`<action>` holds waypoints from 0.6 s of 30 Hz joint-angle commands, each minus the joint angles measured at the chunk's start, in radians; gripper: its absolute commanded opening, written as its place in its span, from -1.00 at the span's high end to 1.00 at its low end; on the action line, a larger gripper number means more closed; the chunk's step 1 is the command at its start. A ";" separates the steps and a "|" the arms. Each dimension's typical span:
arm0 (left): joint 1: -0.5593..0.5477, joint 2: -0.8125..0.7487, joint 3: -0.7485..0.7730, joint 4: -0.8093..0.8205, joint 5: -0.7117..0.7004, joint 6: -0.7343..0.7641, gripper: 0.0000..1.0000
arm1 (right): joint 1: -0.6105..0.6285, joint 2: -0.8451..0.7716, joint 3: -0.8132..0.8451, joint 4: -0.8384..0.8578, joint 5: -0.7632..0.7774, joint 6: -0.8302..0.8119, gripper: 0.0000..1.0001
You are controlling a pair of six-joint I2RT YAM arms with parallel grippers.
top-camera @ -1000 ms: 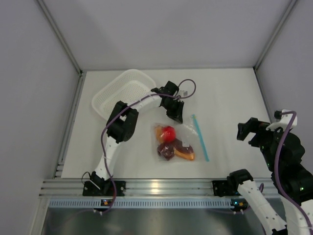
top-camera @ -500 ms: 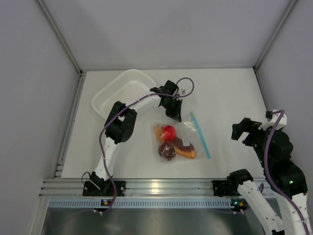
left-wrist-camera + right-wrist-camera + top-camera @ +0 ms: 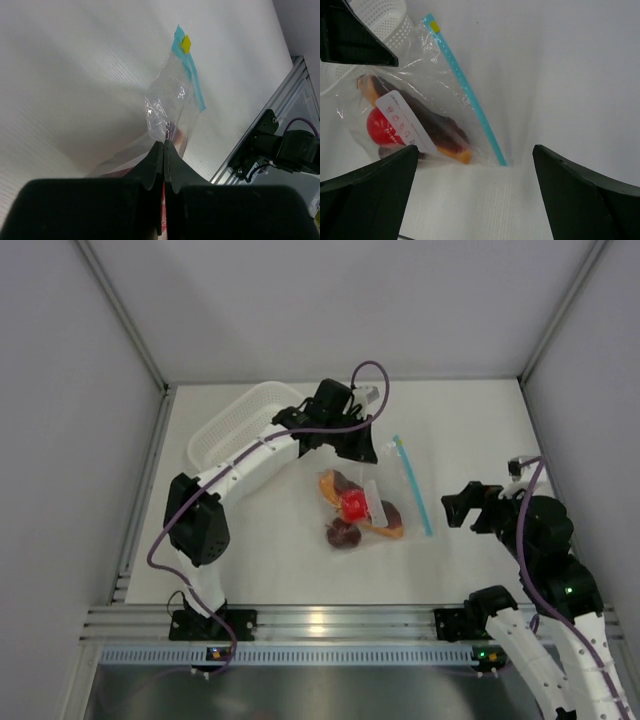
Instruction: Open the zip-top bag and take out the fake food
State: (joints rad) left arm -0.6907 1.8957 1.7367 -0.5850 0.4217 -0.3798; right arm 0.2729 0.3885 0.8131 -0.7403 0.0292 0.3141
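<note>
Pinching bag (image 3: 172,102), left end effector (image 3: 164,144) blocks fake food (image 3: 352,507).

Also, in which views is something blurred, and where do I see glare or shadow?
Left wrist view: the left gripper is close and soft, the bag it pinches glints, a grey shadow crosses the table. Right wrist view: the fingers of the right gripper are dark blurred shapes, the bag is sharp. Top view: even light, one bright spot on the metal rail.

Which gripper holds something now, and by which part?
The left gripper pinches the zip-top bag by a crumpled fold of clear film, not by the blue zip strip. The right gripper is open and empty.
</note>
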 commanded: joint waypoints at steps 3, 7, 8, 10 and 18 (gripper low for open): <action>-0.036 -0.167 -0.055 0.047 -0.024 0.010 1.00 | 0.009 0.067 -0.028 0.162 -0.184 0.005 -0.99; -0.070 -0.234 -0.100 0.079 -0.015 0.018 1.00 | 0.009 0.111 -0.061 0.266 -0.338 -0.006 -0.99; -0.075 -0.259 -0.126 0.091 -0.006 0.018 1.00 | 0.009 0.122 -0.077 0.288 -0.382 -0.012 -0.99; -0.085 -0.283 -0.167 0.135 0.024 0.015 1.00 | 0.009 0.148 -0.103 0.355 -0.475 -0.023 -0.97; -0.092 -0.382 -0.290 0.306 0.103 -0.053 1.00 | 0.012 0.191 -0.161 0.512 -0.584 -0.007 -0.76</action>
State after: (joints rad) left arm -0.7826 1.5826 1.4639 -0.4419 0.4637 -0.3954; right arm 0.2733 0.5774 0.6594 -0.3798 -0.4484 0.3077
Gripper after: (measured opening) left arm 0.012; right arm 0.912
